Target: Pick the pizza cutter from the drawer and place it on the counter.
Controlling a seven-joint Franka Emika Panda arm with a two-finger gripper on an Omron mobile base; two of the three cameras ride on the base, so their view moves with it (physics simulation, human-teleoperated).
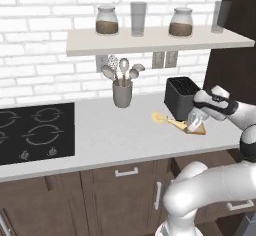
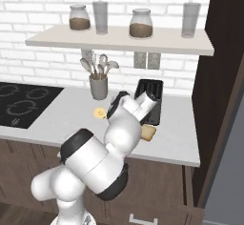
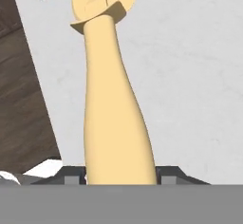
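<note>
The pizza cutter (image 3: 111,104) lies low over the desk (image 1: 100,135), its slim tapered handle running straight out from the fingers (image 3: 71,176) toward the round disc head at the far end, and its long axis lies across the hand's own pointing direction. In the hand view the 2 dark finger tips sit on either side of the thick end of the handle with no gap visible, so the gripper (image 3: 121,178) looks to be pinching the handle at its butt. In the left base view the cutter (image 1: 172,121) stretches leftward and slightly away from the gripper (image 1: 196,125), its disc head pointing toward the utensil pot (image 1: 122,94), and it seems to rest on or just above the pale slab, just in front of the black block (image 1: 181,97); whether it is touching I cannot tell. The tool is a smooth, matte golden-yellow piece, with a flat disc and a handle that swells toward the grip. The desk beneath is a smooth pale grey slab with a thick front edge; a square tan toast slice (image 2: 148,132) lies beside the block near the arm. Judging by this, the placing step is still under way, and the next move calls for keeping the fingers closed and carrying the cutter further left over the desk.
</note>
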